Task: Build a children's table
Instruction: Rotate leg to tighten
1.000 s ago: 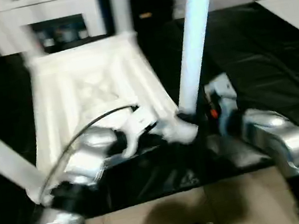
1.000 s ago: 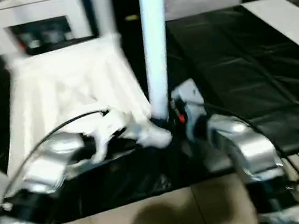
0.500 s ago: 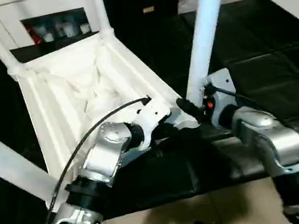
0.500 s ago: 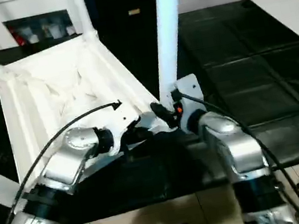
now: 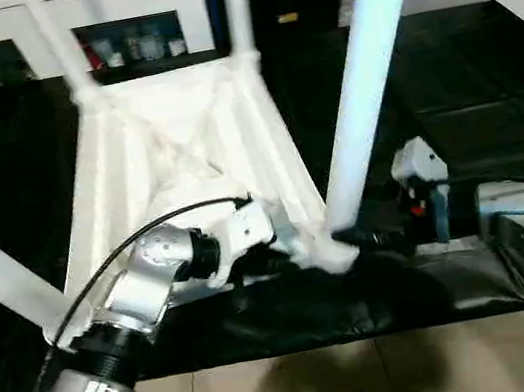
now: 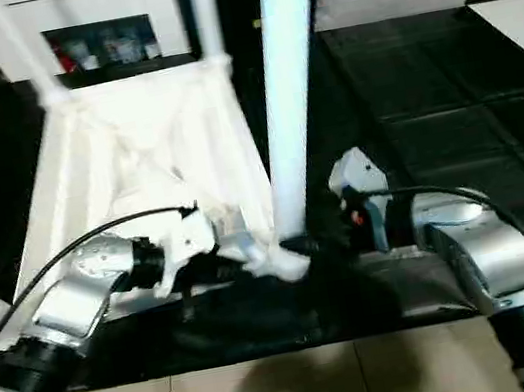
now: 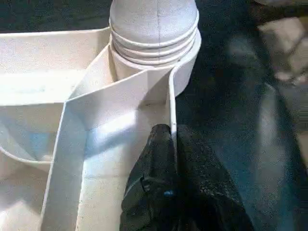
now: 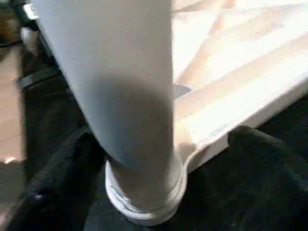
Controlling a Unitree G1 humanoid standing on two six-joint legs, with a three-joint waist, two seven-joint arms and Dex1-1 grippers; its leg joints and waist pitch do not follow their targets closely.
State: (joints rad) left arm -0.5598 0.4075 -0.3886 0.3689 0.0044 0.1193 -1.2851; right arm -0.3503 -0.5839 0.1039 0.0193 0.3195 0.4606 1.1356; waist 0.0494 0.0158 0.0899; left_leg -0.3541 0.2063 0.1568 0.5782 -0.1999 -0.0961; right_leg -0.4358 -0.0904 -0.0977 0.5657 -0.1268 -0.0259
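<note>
On the large black-covered work surface (image 5: 485,75) the small white plastic children's table (image 5: 184,159) lies upside down, its ribbed rectangular underside facing up and its long round tapered white legs rising from the corner sockets. The near right leg (image 5: 365,86) stands in the corner socket closest to the robot and leans up and away out of the top of the head views; two more legs (image 5: 236,2) rise at the far corners of the table top, and another slants off from the near left corner toward the picture's edge. The left gripper (image 5: 278,259) reaches in at that near right corner from the left side of the leg, and in the left wrist view its black fingers (image 7: 159,159) are clenched on the thin upright rim wall of the table top, just beside the ringed collar where the leg enters the socket. The right gripper (image 5: 376,235) sits on the other side of the same leg, close to its base; I cannot tell from the pictures whether its fingers are released or closed. Beyond the table stands a white glass-doored cabinet (image 5: 125,22).
</note>
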